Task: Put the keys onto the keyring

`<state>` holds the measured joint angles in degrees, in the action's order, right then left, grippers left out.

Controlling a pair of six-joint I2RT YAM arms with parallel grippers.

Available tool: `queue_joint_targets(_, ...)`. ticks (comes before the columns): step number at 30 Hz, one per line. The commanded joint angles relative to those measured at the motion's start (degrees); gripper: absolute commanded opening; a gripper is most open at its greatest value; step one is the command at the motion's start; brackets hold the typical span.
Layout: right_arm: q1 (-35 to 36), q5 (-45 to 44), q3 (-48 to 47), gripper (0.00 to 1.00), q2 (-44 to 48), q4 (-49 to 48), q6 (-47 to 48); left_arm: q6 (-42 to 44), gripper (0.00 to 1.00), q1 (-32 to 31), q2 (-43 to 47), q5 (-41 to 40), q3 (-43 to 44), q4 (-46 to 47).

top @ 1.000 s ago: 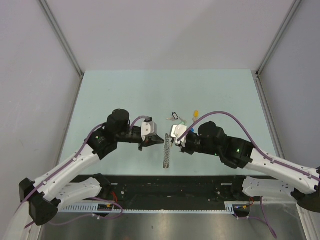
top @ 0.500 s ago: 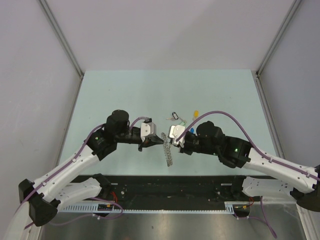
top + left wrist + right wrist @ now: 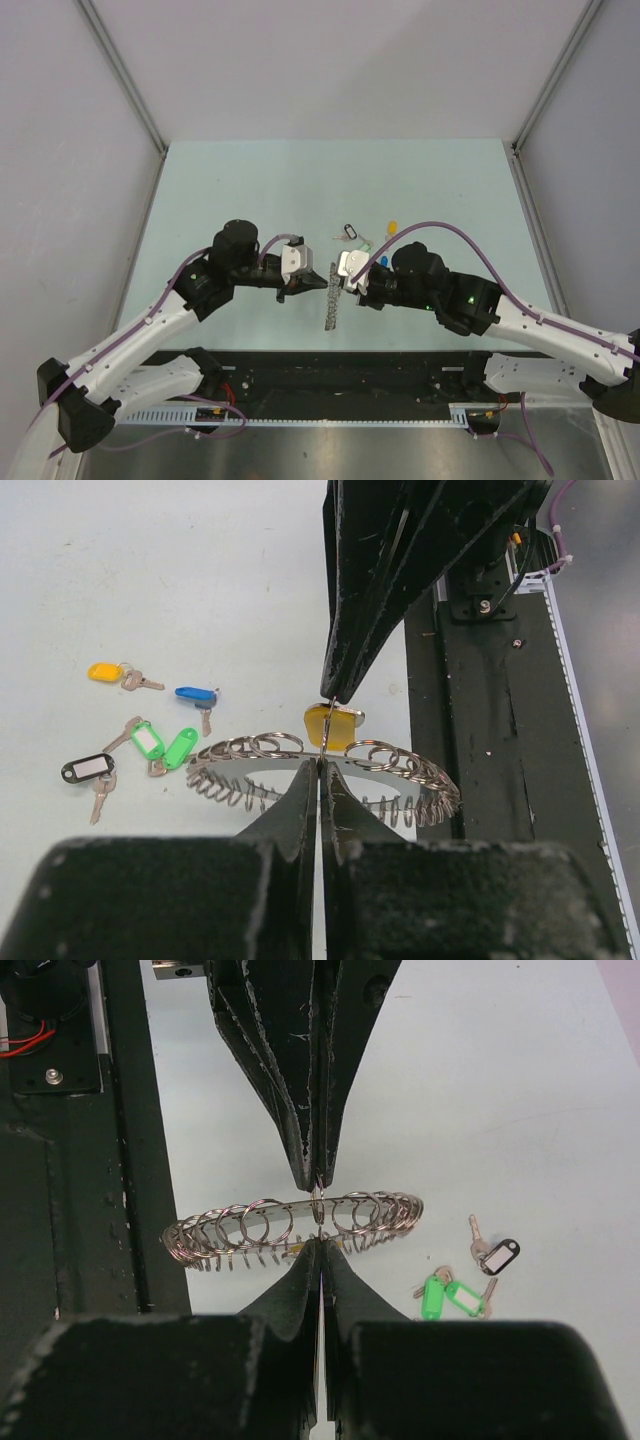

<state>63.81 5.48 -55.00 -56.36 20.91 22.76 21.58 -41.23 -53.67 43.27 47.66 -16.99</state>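
The keyring (image 3: 330, 770) hangs in the air between my two grippers, its rim lined with small loops. It is edge-on in the top view (image 3: 332, 305). My left gripper (image 3: 322, 764) is shut on its near rim. My right gripper (image 3: 318, 1246) comes from the other side and is shut on a thin small ring at the rim. The yellow key (image 3: 334, 726) hangs just behind its tips. On the table lie an orange key (image 3: 105, 671), a blue key (image 3: 195, 694), two green keys (image 3: 163, 744) and a black key (image 3: 88, 768).
The black front rail of the table (image 3: 490, 680) with cables and mounts runs just beside the held ring. The loose keys lie in a cluster behind the grippers (image 3: 365, 238). Grey walls enclose the pale green tabletop (image 3: 250, 190).
The keyring tipped slantwise half a second ago and now hangs straight again. My right gripper has crept slightly left toward the ring. Both stay shut.
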Motion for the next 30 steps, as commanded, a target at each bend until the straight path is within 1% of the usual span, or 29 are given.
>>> queue_joint_targets(1, 0.3, 0.6, -2.6, 0.00, 0.0, -2.9, 0.3, 1.8, 0.00, -0.5, 1.2, 2.1, 0.2, 2.9)
queue_joint_targets(18, 0.3, 1.7, -2.7, 0.00, -0.8, -4.5, -0.7, 2.8, 0.00, -1.1, 1.3, 4.3, -0.3, 3.0)
queue_joint_targets(30, -0.2, 4.4, -2.6, 0.00, -0.2, -6.1, -1.1, 3.6, 0.00, -2.1, 0.6, 5.7, 0.2, 1.5)
